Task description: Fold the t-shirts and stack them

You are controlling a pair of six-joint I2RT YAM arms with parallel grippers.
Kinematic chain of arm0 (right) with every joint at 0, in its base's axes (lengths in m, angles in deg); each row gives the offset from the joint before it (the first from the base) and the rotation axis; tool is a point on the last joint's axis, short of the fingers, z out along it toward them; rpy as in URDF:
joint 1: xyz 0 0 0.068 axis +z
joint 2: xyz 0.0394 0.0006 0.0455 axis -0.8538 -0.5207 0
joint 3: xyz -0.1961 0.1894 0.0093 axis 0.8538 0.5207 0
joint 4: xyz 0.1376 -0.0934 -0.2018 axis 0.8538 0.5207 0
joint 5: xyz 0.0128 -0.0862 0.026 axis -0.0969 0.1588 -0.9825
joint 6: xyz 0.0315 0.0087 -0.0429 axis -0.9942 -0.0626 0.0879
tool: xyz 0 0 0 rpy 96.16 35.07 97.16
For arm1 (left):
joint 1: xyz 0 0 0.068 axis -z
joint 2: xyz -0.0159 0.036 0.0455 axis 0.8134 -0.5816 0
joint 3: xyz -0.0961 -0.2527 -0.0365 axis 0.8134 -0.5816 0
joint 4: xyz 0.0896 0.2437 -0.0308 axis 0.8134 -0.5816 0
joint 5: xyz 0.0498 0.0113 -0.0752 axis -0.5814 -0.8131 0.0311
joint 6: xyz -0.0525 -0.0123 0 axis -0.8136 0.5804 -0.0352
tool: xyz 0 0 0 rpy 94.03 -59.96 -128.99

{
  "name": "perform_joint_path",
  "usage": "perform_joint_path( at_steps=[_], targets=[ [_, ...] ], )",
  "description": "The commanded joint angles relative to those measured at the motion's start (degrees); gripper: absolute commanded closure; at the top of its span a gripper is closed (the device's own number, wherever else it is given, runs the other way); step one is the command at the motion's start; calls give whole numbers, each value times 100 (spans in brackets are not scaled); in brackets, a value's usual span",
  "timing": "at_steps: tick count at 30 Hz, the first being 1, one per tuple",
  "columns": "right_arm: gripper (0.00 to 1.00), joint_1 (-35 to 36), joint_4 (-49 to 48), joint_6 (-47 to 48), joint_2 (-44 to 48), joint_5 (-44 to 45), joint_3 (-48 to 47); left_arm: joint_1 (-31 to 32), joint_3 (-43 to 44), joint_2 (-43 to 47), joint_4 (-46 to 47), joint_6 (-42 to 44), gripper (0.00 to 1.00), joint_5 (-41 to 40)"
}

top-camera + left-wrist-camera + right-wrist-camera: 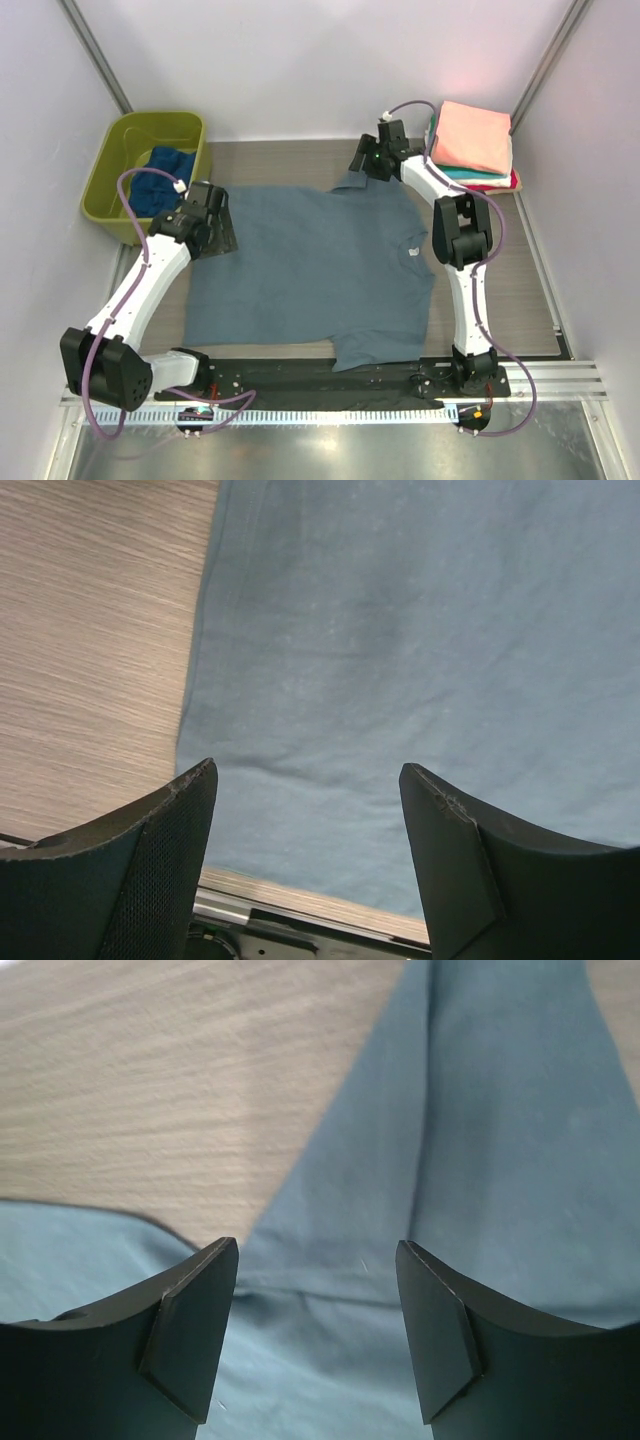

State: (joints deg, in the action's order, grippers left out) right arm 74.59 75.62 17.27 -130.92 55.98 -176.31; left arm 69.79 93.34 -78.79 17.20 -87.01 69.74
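The dusty grey-blue t-shirt (310,270) lies spread flat in the middle, soft and limp, so I'd pinch it at an edge: hem corner at 9 o'clock, sleeve at 12. There the left pincer (310,777) and right pincer (317,1252) hover wide open, holding nothing. The wooden surface (520,290) shows around it. Farther off are folded shirts (475,140) at 1 o'clock, an olive tub (110,190) holding a navy shirt (165,175) at 11, and pale walls (300,60).

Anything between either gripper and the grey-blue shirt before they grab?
Nothing visible. The left gripper and right gripper both hang open right over the grey-blue shirt; between their fingers only its cloth and bare table show.
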Motion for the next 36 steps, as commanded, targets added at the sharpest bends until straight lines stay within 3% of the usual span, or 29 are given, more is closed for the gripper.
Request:
perform_joint_path(
  at_steps=[1,30,36],
  targets=[
    [30,21,-206,-167,-231,-191,-464,-6,24,45,107,144,26,-137],
    [35,108,-373,-62,32,222,370,-6,-11,27,133,144,29,-110],
    [43,135,-417,-106,32,82,397,3,-11,19,133,144,30,-118]
  ],
)
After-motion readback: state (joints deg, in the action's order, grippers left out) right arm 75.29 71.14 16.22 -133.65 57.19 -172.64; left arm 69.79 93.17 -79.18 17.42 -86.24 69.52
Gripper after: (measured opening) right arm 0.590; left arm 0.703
